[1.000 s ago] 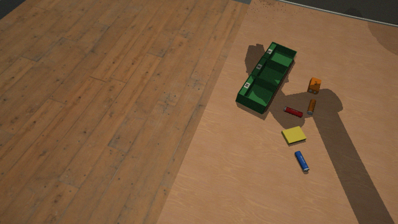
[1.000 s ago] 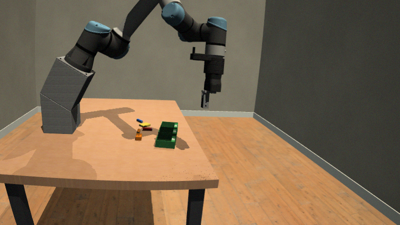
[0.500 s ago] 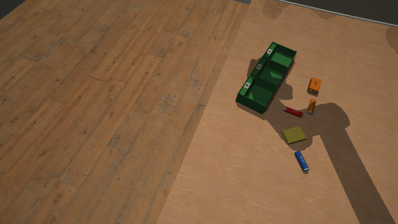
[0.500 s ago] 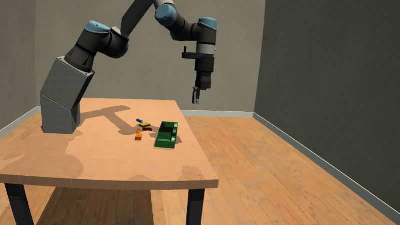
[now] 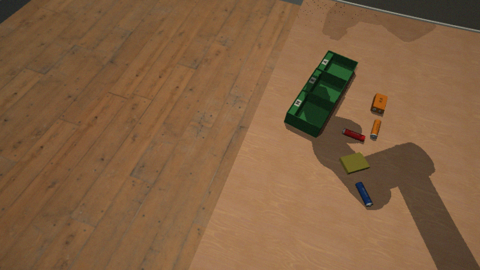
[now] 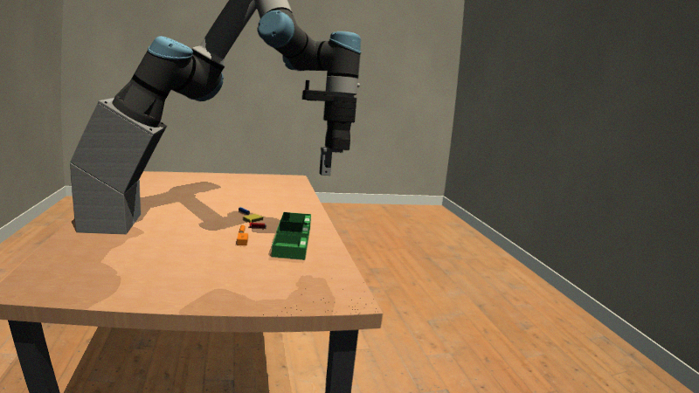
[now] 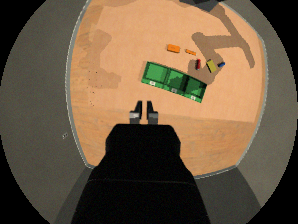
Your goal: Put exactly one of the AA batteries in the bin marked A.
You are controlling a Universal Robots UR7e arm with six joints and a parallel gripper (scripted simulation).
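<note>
A green three-compartment bin (image 5: 320,93) stands near the table's edge; its far compartment (image 5: 339,68) carries the label A (image 5: 324,61). All compartments look empty. Beside it lie a red cylindrical battery (image 5: 353,134), an orange cylindrical battery (image 5: 375,128) and a blue cylindrical battery (image 5: 363,194). My gripper (image 6: 325,168) hangs high near the table's edge, well apart from the bin (image 6: 291,234). Its fingers stand close together with nothing between them. In the wrist view the bin (image 7: 174,80) is small and far below.
An orange block-shaped battery (image 5: 379,102) and a flat yellow pad (image 5: 354,162) lie among the batteries. The table edge runs just left of the bin, with wooden floor beyond. The arm's grey base (image 6: 109,170) stands at the table's far left.
</note>
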